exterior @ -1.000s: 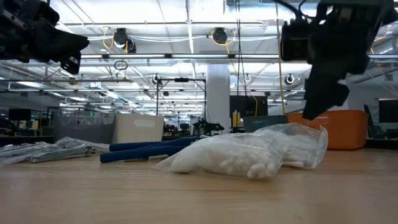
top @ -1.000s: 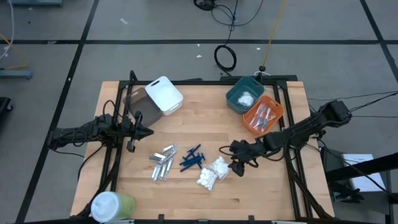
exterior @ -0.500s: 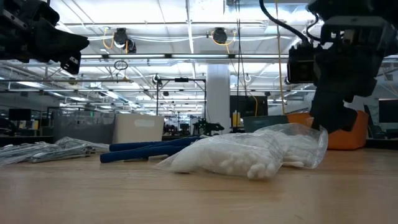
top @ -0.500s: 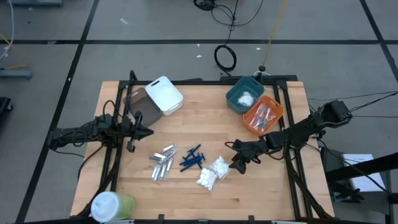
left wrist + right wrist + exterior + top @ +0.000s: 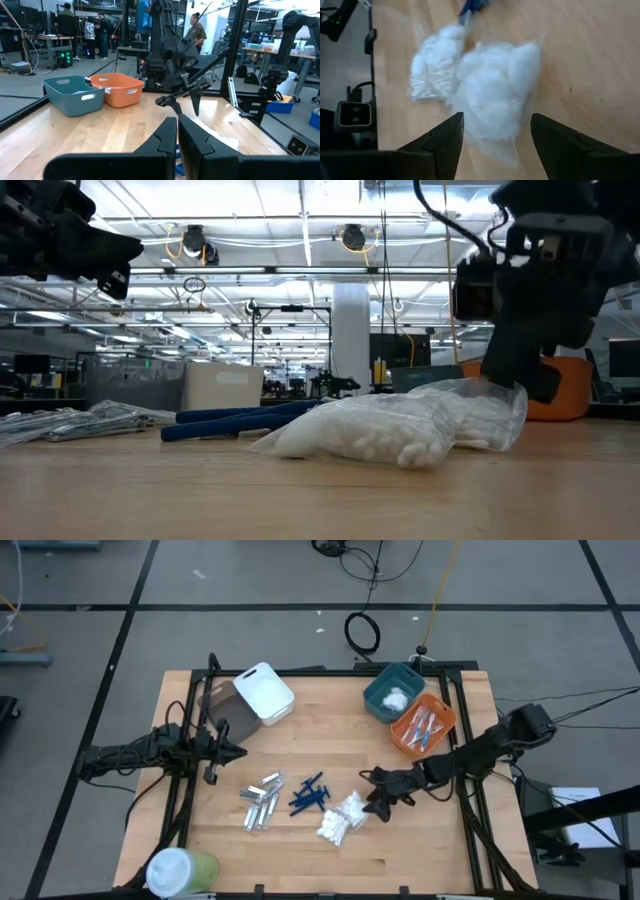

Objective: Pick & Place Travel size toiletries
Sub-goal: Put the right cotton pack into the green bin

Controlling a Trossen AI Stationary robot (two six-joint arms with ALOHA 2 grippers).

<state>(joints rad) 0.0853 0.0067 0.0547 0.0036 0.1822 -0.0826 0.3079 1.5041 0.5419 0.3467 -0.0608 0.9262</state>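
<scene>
Right end effector (image 5: pixel 372 802) hangs with its fingers spread wide over the white crinkly packets (image 5: pixel 340 817), gripping nothing. From its wrist camera the two dark fingers (image 5: pixel 445 142) frame the nearest packet (image 5: pixel 495 105), which lies directly between and beyond them, with a second packet (image 5: pixel 432 70) just past it. In the level view the same end effector (image 5: pixel 525 375) stands at the far end of the packet pile (image 5: pixel 400 425), close above it; whether it touches the plastic cannot be told.

The packets lie toward the middle of the desk (image 5: pixel 300 860), nearer its front edge. Just beside them are the dark blue sticks (image 5: pixel 308 795), and next to those the small silver tubes (image 5: pixel 261 802).

Near the desk's back right corner stand the teal bin (image 5: pixel 392 692), holding a white packet, and the orange bin (image 5: pixel 424 726), holding thin sticks.

Left end effector (image 5: pixel 238 752) waits closed and empty near the left edge, well apart from the toiletries.
</scene>
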